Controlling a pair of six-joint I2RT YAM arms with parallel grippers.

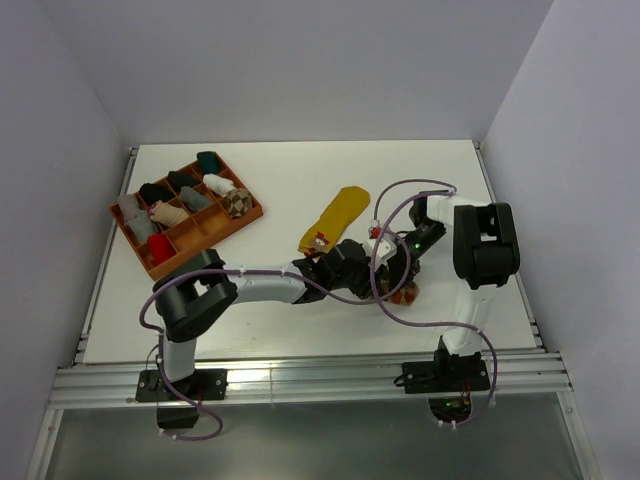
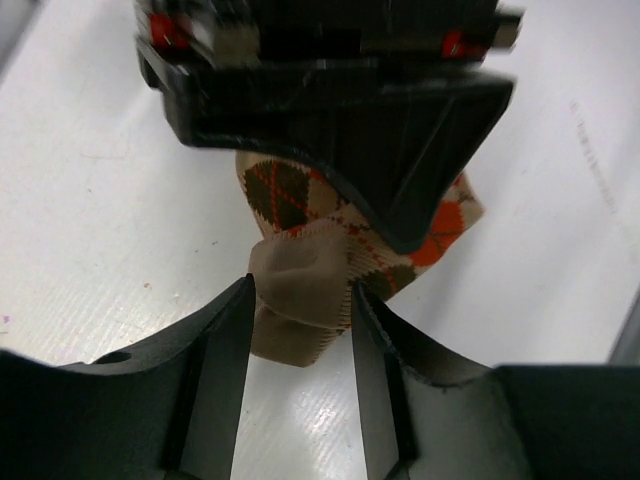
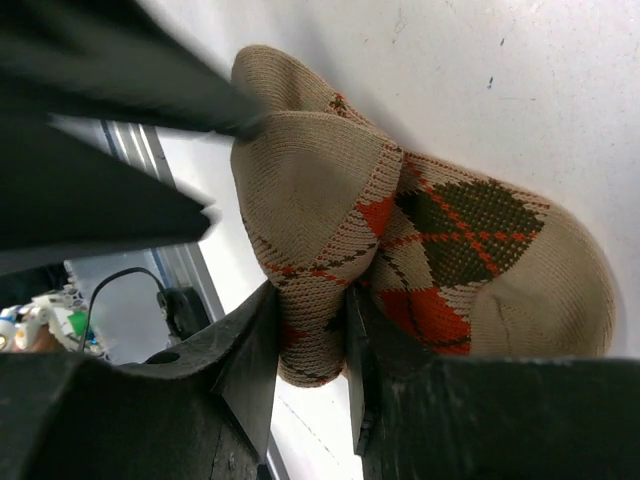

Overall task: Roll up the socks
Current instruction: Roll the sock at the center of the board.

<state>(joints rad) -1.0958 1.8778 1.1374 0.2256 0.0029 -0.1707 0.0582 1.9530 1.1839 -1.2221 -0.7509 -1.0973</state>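
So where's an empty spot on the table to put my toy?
The far strip of the white table, between the orange compartment tray and the mustard yellow sock, is bare. So is the near left corner in front of the tray. It is crowded near the middle, where the left arm and right arm meet over the orange-and-cream argyle sock.

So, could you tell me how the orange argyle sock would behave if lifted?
Likely floppy: the orange argyle sock buckles where the right gripper pinches it. Probably light, being soft knit. Its loose folds may well spring open once released.
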